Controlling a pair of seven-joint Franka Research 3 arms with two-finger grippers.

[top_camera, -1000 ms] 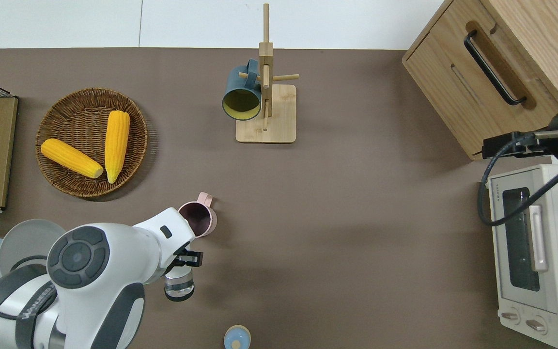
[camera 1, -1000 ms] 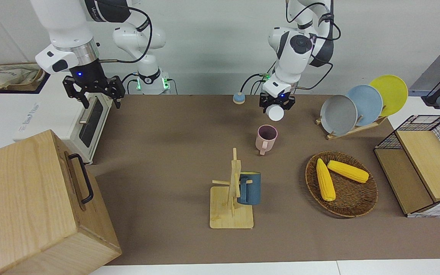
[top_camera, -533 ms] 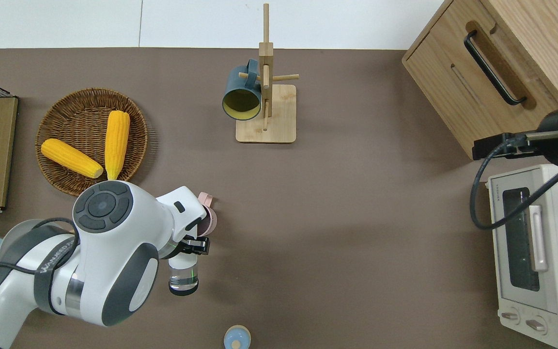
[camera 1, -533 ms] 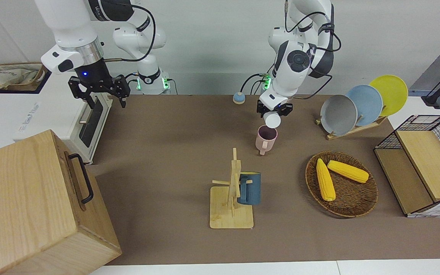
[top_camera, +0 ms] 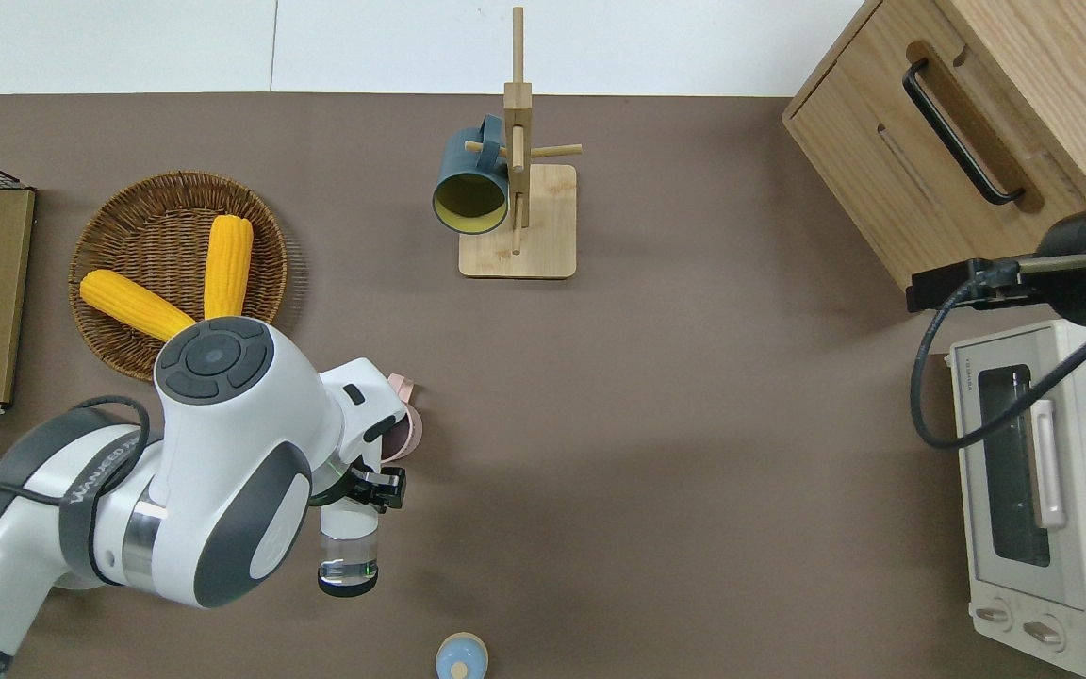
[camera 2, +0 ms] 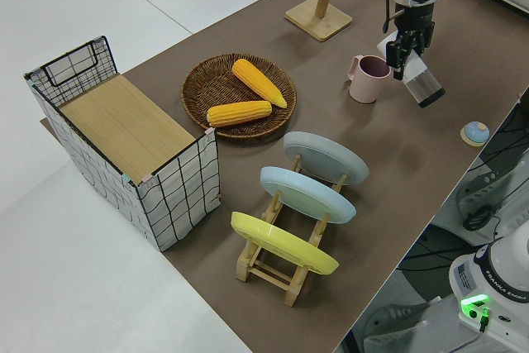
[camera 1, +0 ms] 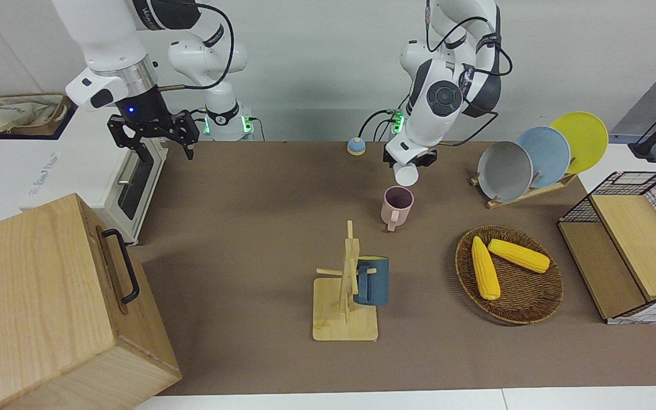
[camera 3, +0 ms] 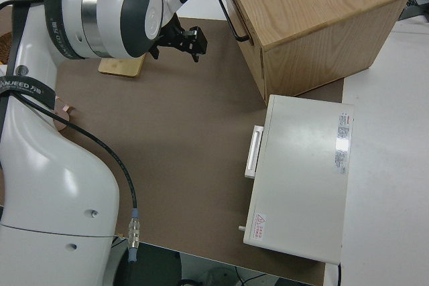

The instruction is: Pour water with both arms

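your left claw (top_camera: 361,488) grips a tilted clear bottle (top_camera: 349,552), mouth at the pink mug (camera 1: 396,206); right claw (camera 1: 154,132) spread wide.

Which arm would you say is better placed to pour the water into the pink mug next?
The left. Its gripper already holds the clear bottle, tilted with its mouth beside the pink mug. The right gripper is open, holding nothing, at the toaster oven end of the table.

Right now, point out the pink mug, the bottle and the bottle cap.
pink mug (camera 1: 397,200), front view, on its rim.
bottle (top_camera: 348,554), overhead view, on its clear body.
bottle cap (camera 1: 355,146), front view, on its top.
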